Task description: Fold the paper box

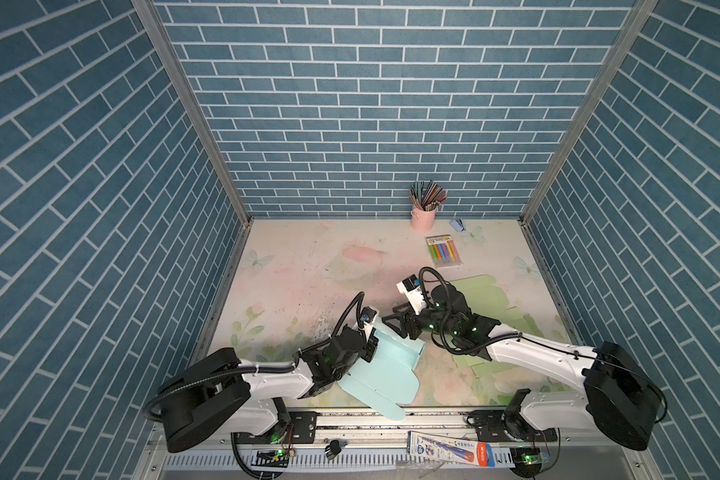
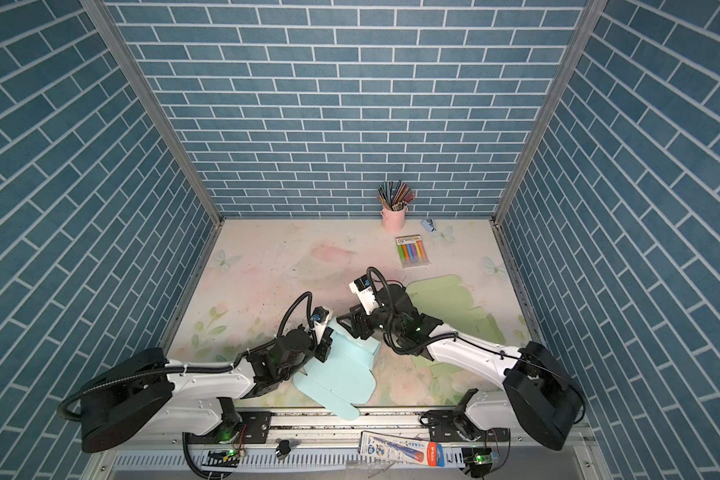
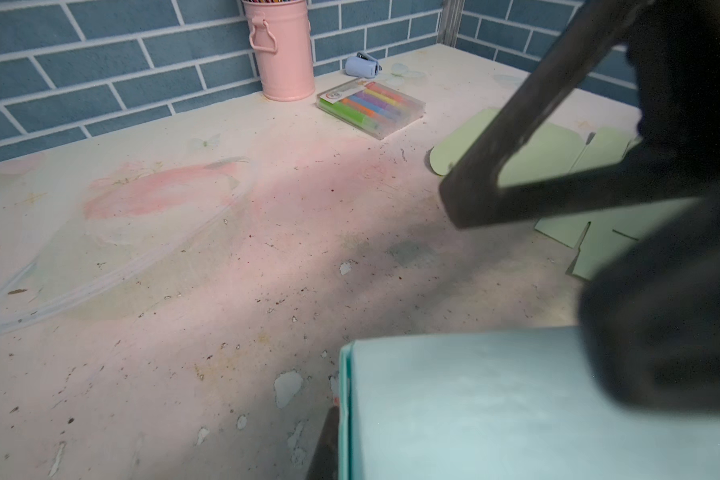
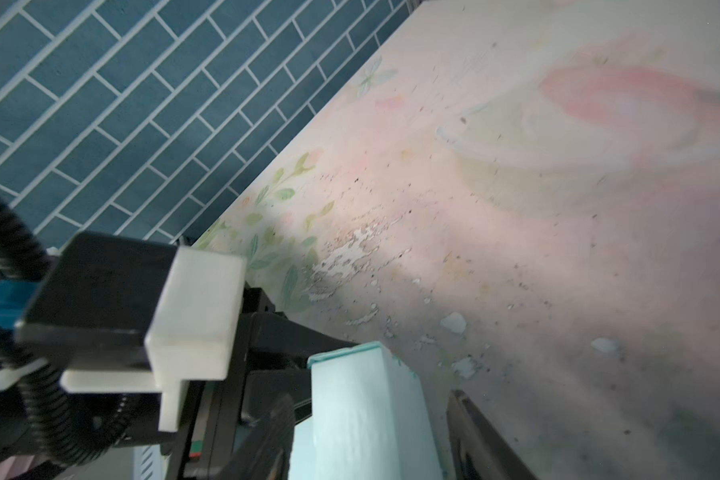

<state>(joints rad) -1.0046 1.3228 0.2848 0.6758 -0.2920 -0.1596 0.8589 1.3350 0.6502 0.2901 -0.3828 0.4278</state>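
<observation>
light: soft, overhead | shadow: on table (image 1: 441,382) under arms, 6 o'clock in both top views | blur: paper box (image 4: 362,415) soft near wrist lenses | edges: wide-angle splay

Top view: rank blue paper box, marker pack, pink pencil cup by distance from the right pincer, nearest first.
1. blue paper box: right at the right pincer, front centre.
2. marker pack: farther back, right of centre.
3. pink pencil cup: against the back wall.

A pink pail (image 1: 423,219) of coloured pencils (image 1: 427,194) stood at the back wall. Just beside it lay a small blue stapler-like item (image 1: 458,225); near both, a clear marker pack (image 1: 444,250). Floral tabletop (image 1: 308,266) was scuffed and chipped.
</observation>
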